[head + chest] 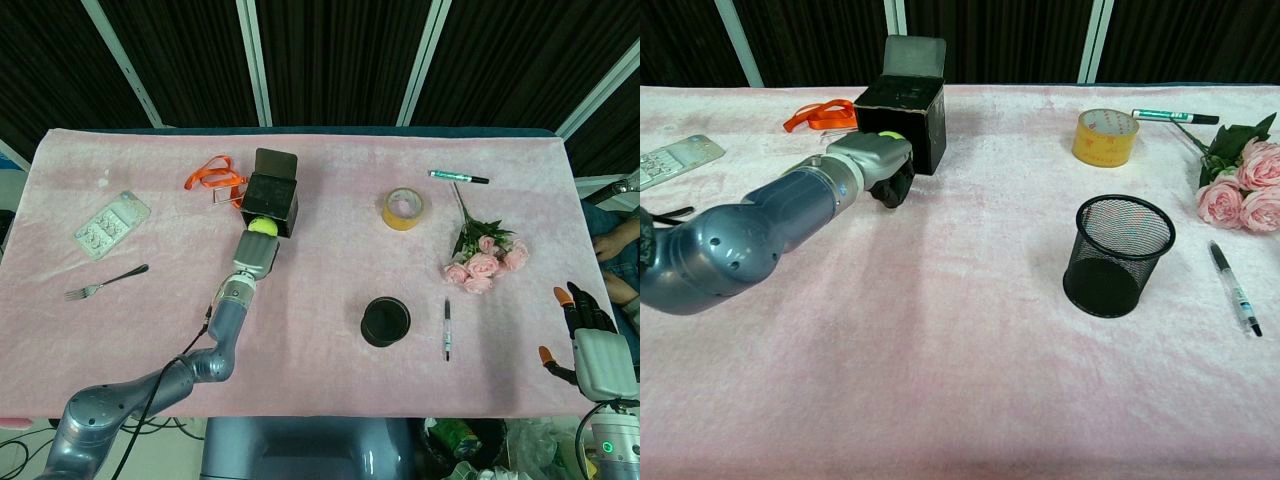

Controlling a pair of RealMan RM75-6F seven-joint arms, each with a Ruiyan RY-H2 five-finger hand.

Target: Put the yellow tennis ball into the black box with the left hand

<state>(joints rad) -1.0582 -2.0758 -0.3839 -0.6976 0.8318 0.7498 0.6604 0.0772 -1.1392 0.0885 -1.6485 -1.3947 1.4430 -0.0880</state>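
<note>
Yellow ball point(262, 227) sits gripped at the fingertips of the left hand point(256, 258), at the black box point(270, 200) ahead of it and entering its open near side, while the right hand point(590, 340) rests far off, fingers apart, holding nothing.

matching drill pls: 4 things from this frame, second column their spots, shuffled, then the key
Things:
1. tennis ball
2. mesh cup
3. fork
4. tape roll

Places:
A. between the black box and the green marker
B. held in the left hand, right by the black box's near side
C. near the table's left edge, in front of the blister pack
D. just left of the pen

Pairs: 1-B, 2-D, 3-C, 4-A
</note>
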